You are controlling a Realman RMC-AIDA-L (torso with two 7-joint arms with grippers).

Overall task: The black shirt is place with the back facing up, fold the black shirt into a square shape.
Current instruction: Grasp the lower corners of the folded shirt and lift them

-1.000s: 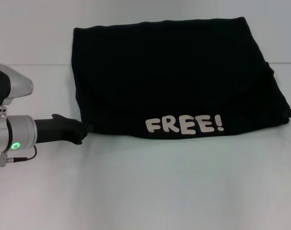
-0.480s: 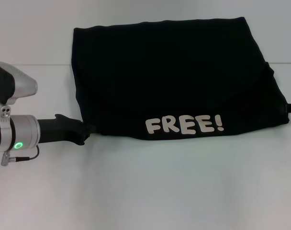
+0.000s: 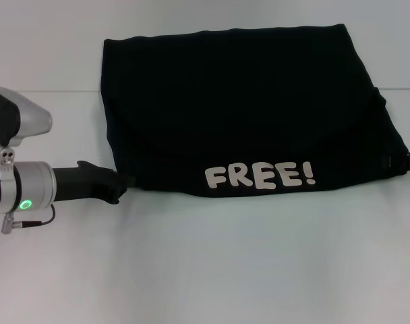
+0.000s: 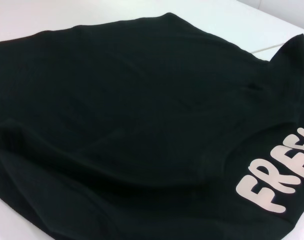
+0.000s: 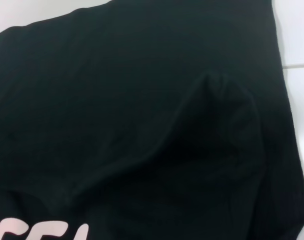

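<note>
Shirt: black shirt (image 4: 132, 125) fills nearly the whole left wrist view, soft and matte, lying flat.
Folds: shallow creases run across the cloth; one corner stands up in a small peak at the far edge.
Print: pale block letters (image 4: 277, 185), cut off at the frame edge, probably reading "FREE".
Surface: white table (image 4: 67, 15) shows beyond the shirt's far edge.
</note>
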